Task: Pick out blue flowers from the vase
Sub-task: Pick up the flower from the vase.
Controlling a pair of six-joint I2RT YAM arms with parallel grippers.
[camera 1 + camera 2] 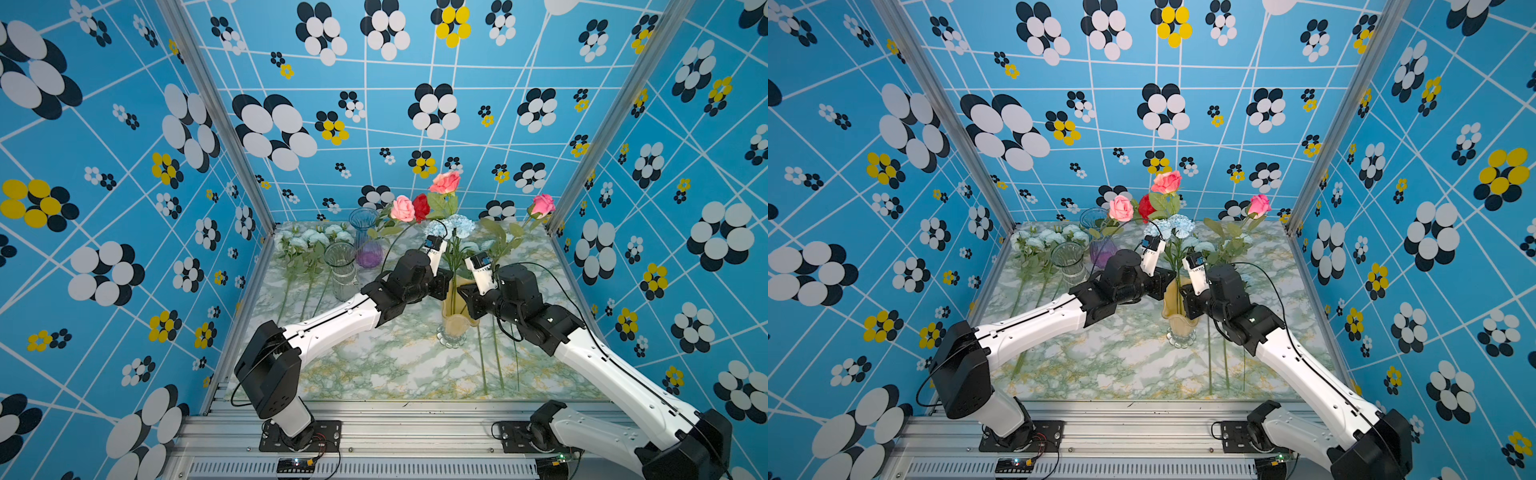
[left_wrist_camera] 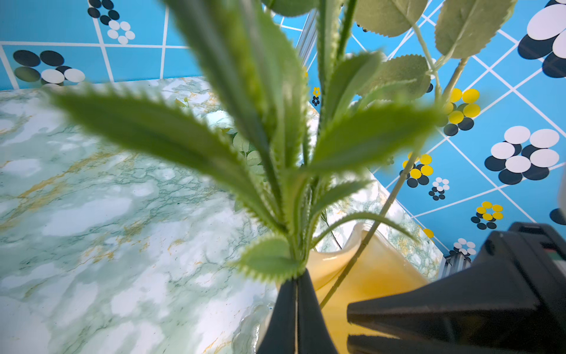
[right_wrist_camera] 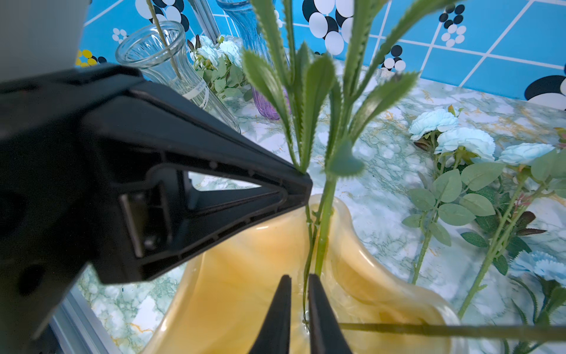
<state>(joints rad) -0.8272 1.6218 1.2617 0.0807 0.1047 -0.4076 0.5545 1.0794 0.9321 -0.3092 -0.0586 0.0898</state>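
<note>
- Marbled table [image 1: 395, 365], boxed in by blue patterned walls [image 1: 374, 104], holds everything.
- Left gripper [image 2: 296, 278]: jaws shut tight on a green stem [image 2: 294, 242] with saw-edged leaves, just above the rim of the vase [image 1: 454, 328].
- Right gripper [image 3: 298, 280]: jaws narrow, tips over the vase mouth from the right. A thin stem runs through the gap, but I cannot tell whether it is pinched or merely passing between.
- Blue flowers [image 1: 451, 226]: two pale blooms stand above both grippers, in both top views. The clamped stem appears to lead up to one of them, and a second saw-leaved stem rises just beside it.
- Farther out, pink roses [image 1: 444, 181] and a red rose [image 1: 421, 206] stand higher and farther back.
- Loose blooms [image 1: 316, 237] lie at the far left beside a clear vase [image 1: 340, 270] and a purple vase [image 1: 368, 243]. More loose blooms lie on the right of the table, seen in the right wrist view.
- Step in hand, as I judge it: the grasp on one blue flower is made and the pull-out is about to start. At least two blue flowers remain in the vase.
- Next move calls for a straight lift along the stem, high enough for its end to clear the rim.
- The leaves crowd the neighbouring stem, so that one may ride up too, or the vase may tip. The right gripper looks placed to take hold of the clamped stem lower down.
- Once free, the flower likely goes down beside the loose blooms.
</note>
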